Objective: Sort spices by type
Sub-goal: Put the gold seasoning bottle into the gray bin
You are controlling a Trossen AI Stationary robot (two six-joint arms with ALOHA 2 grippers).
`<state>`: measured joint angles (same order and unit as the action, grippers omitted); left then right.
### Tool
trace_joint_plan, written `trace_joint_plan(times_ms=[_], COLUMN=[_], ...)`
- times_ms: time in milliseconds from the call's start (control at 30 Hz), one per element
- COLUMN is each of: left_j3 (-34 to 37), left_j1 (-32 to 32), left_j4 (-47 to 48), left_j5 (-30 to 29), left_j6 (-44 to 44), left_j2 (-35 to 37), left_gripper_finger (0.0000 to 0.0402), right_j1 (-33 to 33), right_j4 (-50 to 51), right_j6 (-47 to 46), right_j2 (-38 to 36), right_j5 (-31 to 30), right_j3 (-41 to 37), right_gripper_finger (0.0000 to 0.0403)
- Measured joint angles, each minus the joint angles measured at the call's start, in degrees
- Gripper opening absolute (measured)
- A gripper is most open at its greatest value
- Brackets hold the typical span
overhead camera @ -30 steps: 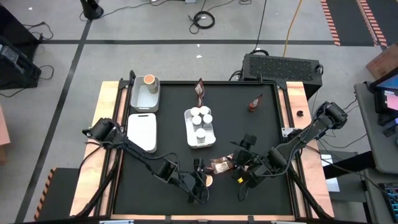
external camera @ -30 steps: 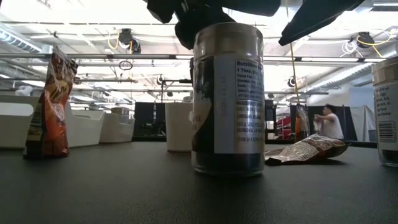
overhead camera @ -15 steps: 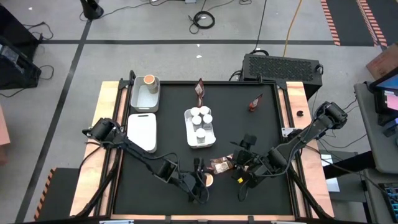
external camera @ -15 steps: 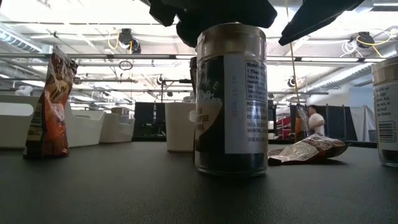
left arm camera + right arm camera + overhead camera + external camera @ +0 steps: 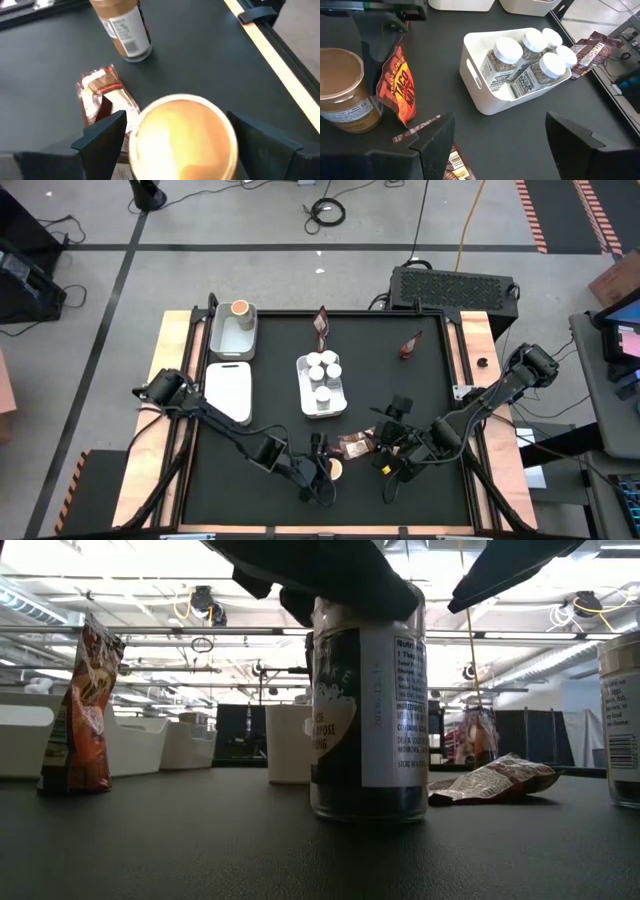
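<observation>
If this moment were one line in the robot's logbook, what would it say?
left pincer: open around orange-topped tub | right pincer: open, empty, near front packet | middle tray: five white-capped jars

An orange-topped tub (image 5: pixel 182 137) sat between the left gripper's (image 5: pixel 182 145) spread fingers (image 5: pixel 102 132). A packet (image 5: pixel 105 97) lay beside it; a jar (image 5: pixel 122 27) stood beyond.

5 white-cap jars (image 5: pixel 520 65), 3 tubs (image 5: pixel 240 308), 4 pkts (image 5: pixel 321 325), 3 trays (image 5: pixel 229 392).
</observation>
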<state>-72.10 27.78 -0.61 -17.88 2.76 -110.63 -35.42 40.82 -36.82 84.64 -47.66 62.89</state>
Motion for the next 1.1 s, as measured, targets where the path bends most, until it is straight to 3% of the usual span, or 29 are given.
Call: trace_joint_plan(times_ms=[167, 933, 1100], left_j3=[0.0, 0.0, 0.0], left_j1=[-0.3, -0.7, -0.6], left_j4=[0.3, 1.4, 1.4], left_j5=[2.8, 2.9, 2.9], left_j6=[1.4, 6.0, 6.0], left_j2=[0.0, 0.0, 0.0], left_gripper_finger=[0.0342, 0.0342, 0.0312], right_j1=[0.0, 0.0, 0.0], right_j4=[-0.2, -0.4, -0.4], right_j6=[0.0, 0.0, 0.0], right_j2=[0.0, 0.0, 0.0], right_j5=[0.0, 1.2, 1.3], right_j3=[0.0, 0.0, 0.0], right_gripper_finger=[0.0265, 0.0265, 0.0265])
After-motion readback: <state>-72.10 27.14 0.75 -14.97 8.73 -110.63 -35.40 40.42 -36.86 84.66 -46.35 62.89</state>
